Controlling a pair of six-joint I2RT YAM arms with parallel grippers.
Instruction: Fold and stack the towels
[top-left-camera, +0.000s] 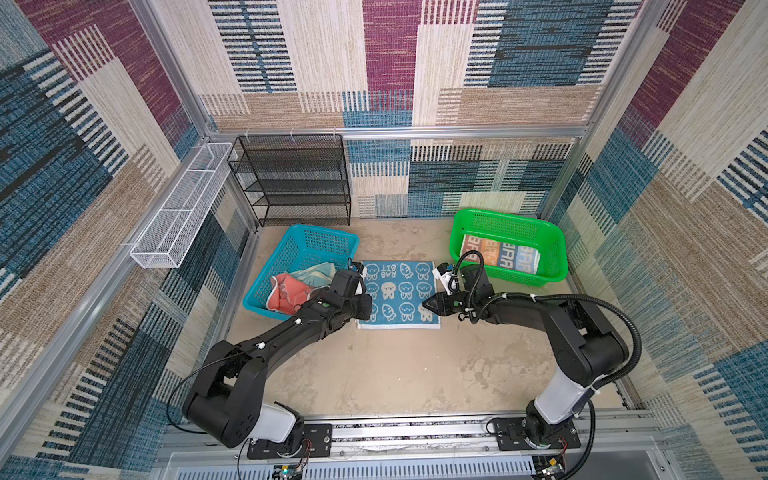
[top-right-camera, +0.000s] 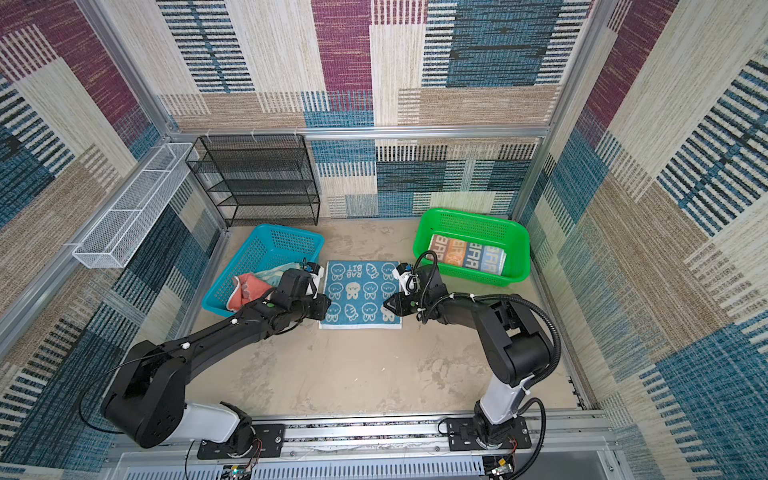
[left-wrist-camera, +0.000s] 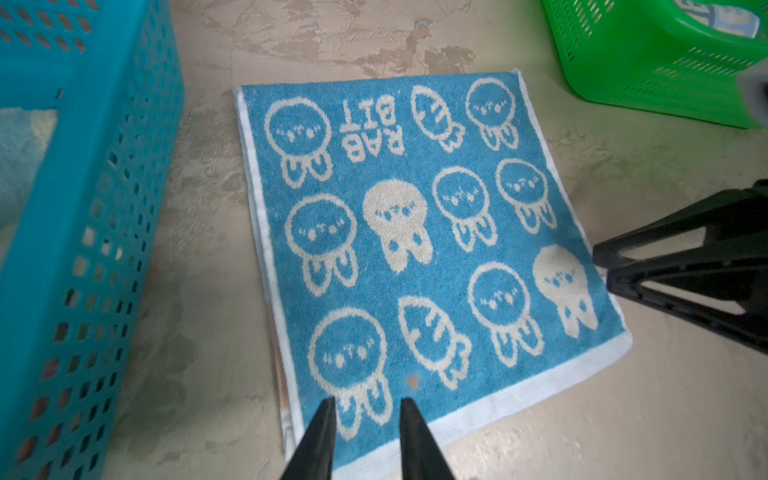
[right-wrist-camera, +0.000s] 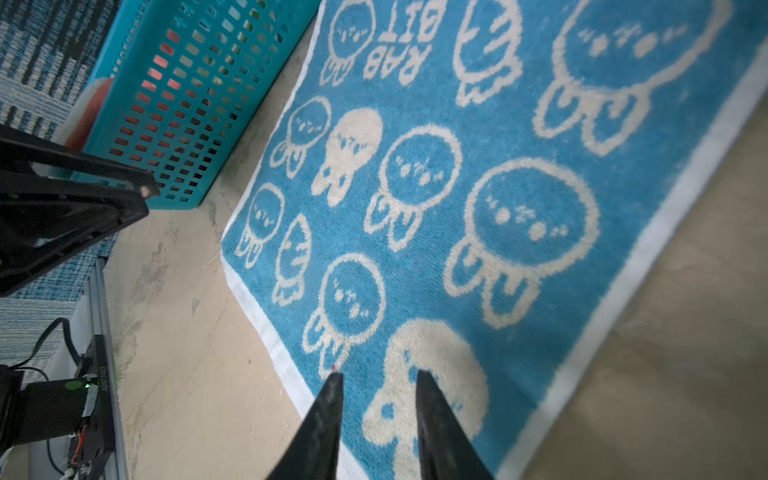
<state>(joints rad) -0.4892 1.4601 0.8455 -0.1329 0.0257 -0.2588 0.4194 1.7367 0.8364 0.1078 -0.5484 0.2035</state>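
**Spread flat: the rabbit towel (top-left-camera: 399, 291)**

The rabbit towel is lying open on the worktop (top-left-camera: 395, 374) between the blue basket (top-left-camera: 291, 245) and green basket (top-left-camera: 511, 224). The left hand (left-wrist-camera: 368, 401) and right hand (right-wrist-camera: 379, 374) are hanging over its near corners, both slightly parted, gripping nothing.

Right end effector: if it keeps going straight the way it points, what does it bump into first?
Probably the rabbit towel. The right end effector points slightly downward over its edge, with only cloth just ahead. How high it hangs above the cloth is hard to judge.
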